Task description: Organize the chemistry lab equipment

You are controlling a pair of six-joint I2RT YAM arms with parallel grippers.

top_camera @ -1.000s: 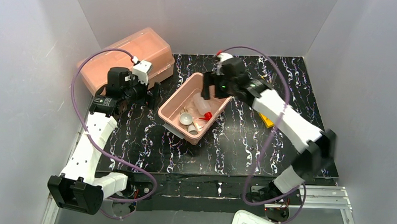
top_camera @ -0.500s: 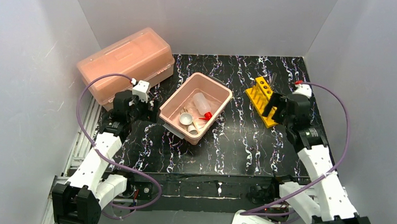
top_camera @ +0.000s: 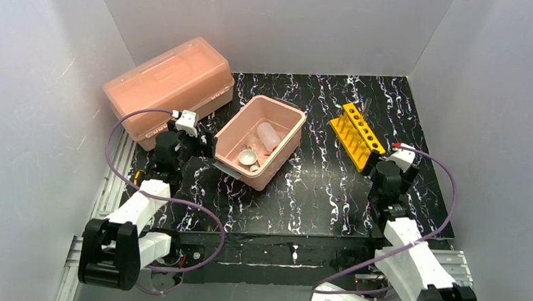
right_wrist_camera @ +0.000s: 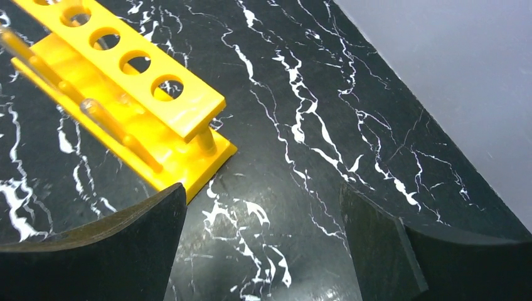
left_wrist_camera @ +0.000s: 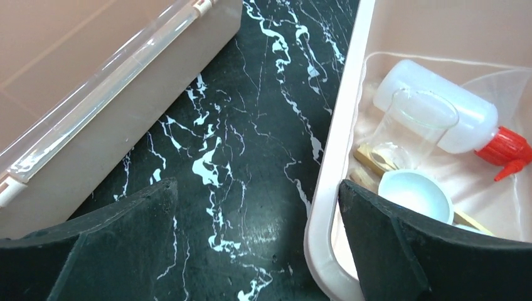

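Note:
The pink tub (top_camera: 286, 139) holds the white squeeze bottle (left_wrist_camera: 439, 106) with its red spout (left_wrist_camera: 505, 147), a clear beaker (left_wrist_camera: 417, 119), a white dish (left_wrist_camera: 417, 194), wooden sticks (left_wrist_camera: 370, 157) and a clear funnel (left_wrist_camera: 502, 81). My left gripper (top_camera: 206, 148) is open. In the left wrist view the left gripper (left_wrist_camera: 254, 194) straddles the tub's left rim (left_wrist_camera: 326, 207), with one finger over the tub's inside. The yellow holed rack (top_camera: 358, 134) stands at the right, with thin tubes (right_wrist_camera: 113, 122) lying on it. My right gripper (top_camera: 384, 170) is open and empty just past the rack's near end (right_wrist_camera: 188, 106).
The large pink lidded box (top_camera: 168, 85) stands at the back left, and its front wall (left_wrist_camera: 94, 106) is close beside my left gripper. Grey walls close in the table on three sides. The table's right edge (right_wrist_camera: 439, 132) runs near my right gripper.
My right arm has pulled back from over the tub to the front right, by the rack's near end. My left arm has lowered to the tub's left rim. The tub has shifted slightly.

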